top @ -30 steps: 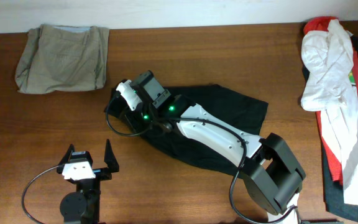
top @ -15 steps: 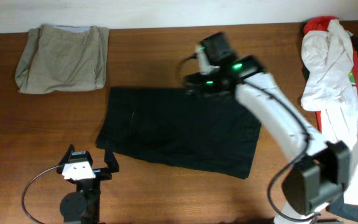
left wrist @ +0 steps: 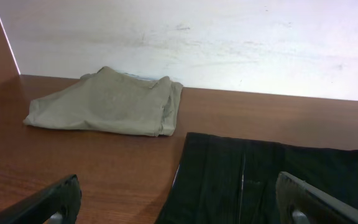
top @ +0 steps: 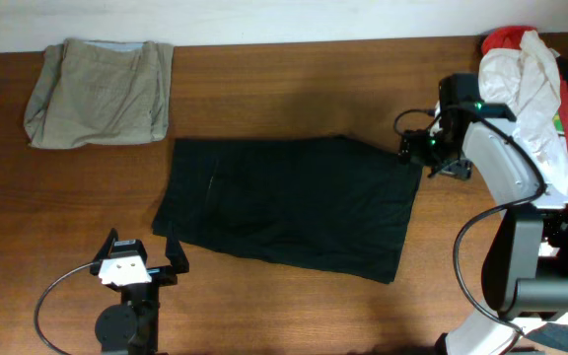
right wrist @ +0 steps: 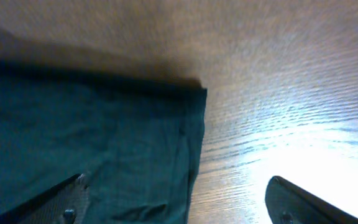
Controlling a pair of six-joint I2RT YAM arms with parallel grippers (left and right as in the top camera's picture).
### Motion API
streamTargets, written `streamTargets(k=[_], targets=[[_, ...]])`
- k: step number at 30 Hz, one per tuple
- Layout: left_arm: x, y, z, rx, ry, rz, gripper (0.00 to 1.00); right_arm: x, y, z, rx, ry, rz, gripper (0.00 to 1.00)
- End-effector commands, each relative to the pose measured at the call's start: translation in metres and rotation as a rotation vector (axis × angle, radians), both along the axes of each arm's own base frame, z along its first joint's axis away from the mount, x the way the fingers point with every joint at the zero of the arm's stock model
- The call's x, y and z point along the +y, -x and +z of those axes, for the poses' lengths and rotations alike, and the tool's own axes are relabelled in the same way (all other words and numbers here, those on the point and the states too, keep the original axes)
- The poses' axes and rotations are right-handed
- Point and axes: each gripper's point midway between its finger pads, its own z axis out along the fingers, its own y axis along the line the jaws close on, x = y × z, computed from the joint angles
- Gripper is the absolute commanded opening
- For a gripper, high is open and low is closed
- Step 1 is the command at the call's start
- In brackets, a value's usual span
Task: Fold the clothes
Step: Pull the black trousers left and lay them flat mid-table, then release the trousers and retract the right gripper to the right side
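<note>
Overhead, the pile of clothes [top: 523,108] runs off the picture's right edge, so I can't see its far side. My right wrist picture is blurred, and the black garment [right wrist: 86,137] there is cut off at left and bottom.

table [top: 294,89]: brown wood, bare grain | wall [left wrist: 229,43]: white, faint marks, perhaps scuffs, behind table's far edge
</note>
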Motion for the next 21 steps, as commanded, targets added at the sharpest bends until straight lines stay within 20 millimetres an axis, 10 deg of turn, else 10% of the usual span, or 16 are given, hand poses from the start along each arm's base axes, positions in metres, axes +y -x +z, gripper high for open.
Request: streamTargets(k=[1,16,21], targets=[[0.001,0.0,-0.001,0.002,-0.016,0.003,0.99,0.013,0.008,-0.022,0.013,-0.066,0.027,0.87],[0.001,0.0,-0.001,0.002,-0.016,0.003,0.99,0.016,0.006,-0.064,0.043,-0.075,0.023,0.66],[0.001,0.0,-0.001,0.002,-0.016,0.003,0.99,0.016,0.002,-0.071,0.036,-0.074,0.024,0.19]])
